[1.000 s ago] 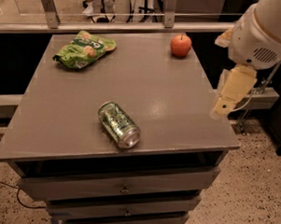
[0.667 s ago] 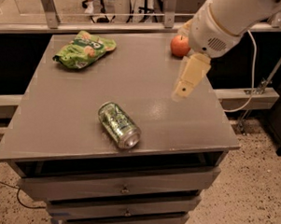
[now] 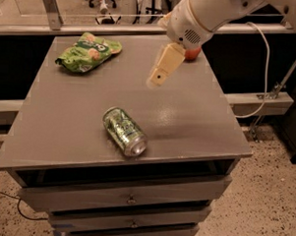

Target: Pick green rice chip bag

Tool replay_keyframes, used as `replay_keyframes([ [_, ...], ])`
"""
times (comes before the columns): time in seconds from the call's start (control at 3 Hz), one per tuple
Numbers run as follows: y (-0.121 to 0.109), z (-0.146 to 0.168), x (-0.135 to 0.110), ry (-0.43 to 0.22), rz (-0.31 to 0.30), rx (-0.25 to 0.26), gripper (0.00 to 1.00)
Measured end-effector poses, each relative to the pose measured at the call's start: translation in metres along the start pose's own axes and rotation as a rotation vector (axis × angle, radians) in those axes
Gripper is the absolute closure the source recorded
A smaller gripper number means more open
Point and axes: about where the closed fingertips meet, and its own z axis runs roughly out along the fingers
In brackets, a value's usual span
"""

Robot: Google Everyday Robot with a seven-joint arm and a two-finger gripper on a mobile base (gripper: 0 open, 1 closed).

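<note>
The green rice chip bag lies flat at the far left corner of the grey cabinet top. It is bright green with pale round rice-cake pictures. My gripper hangs from the white arm above the middle-right of the top, well to the right of the bag and apart from it. It holds nothing that I can see.
A shiny green-patterned soda can lies on its side near the front middle. A red apple sits at the far right, partly hidden behind the arm. Drawers are below the top. A cable hangs at the right.
The arm has swung left from beyond the right edge of the top to over its middle, closer to the bag. The bag, can and apple have not moved.
</note>
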Motion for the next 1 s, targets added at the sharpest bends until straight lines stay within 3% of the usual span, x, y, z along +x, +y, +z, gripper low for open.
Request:
replay_keyframes([
  [0.33,-0.007,0.009,-0.006,-0.037,0.029,0.032,0.0],
  [0.67,-0.035,0.048,-0.038,-0.152,0.051,0.057,0.0],
  [1.0,-0.067,0.104,-0.07,-0.244,0.063,0.039,0.0],
])
